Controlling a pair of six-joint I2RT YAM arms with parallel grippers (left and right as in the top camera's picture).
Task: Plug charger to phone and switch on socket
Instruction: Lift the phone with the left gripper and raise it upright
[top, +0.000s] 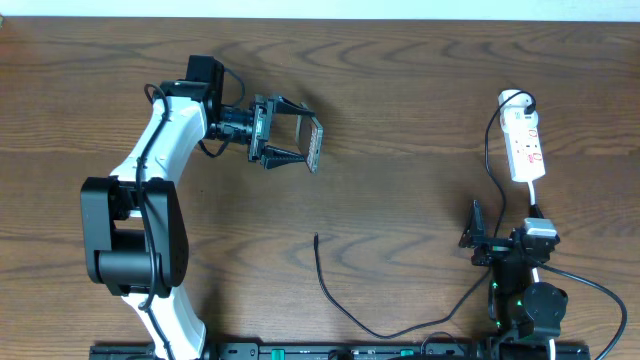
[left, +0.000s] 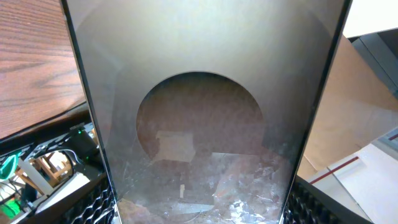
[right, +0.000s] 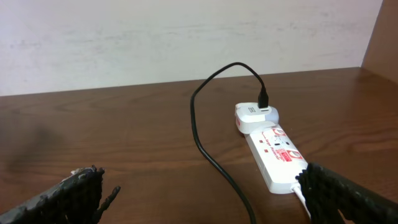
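My left gripper is shut on the phone and holds it on edge above the table at the upper middle. In the left wrist view the phone's dull screen with a dark oval fills the frame between the finger pads. The charger's thin black cable lies on the table, its free plug tip at the centre. It runs to the white plug in the socket, a white power strip at the right. My right gripper is open and empty just below the socket; the cable passes between its fingers.
The wooden table carries only these things. A pale wall stands behind the table's far edge. Thicker black robot cables loop at the right arm's base. A black rail runs along the front edge.
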